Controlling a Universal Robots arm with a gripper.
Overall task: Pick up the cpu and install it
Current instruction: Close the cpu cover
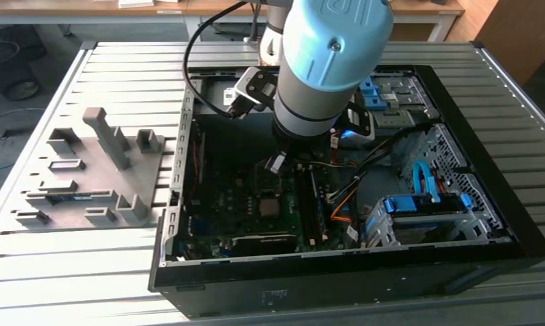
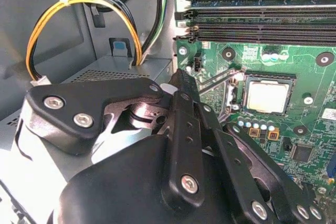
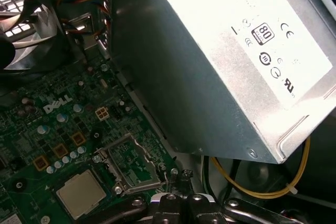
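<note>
Silvery-grey cpu (image 2: 268, 97) on green motherboard (image 2: 294, 61). Black gripper (image 2: 181, 80). Yellow and black cables (image 2: 79, 3). Pale grey power-supply box (image 3: 220, 51). Light blue arm cap (image 1: 336, 34). Grey slatted table (image 1: 91, 272).

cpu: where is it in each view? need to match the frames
Exterior view: cpu, a small silvery square on the motherboard, below the arm inside the open case.
Second wrist view: cpu seated in its socket, beyond the gripper.
First wrist view: cpu on the board, beside the open metal load frame.
Shared landmark: the grey power-supply box.
</note>
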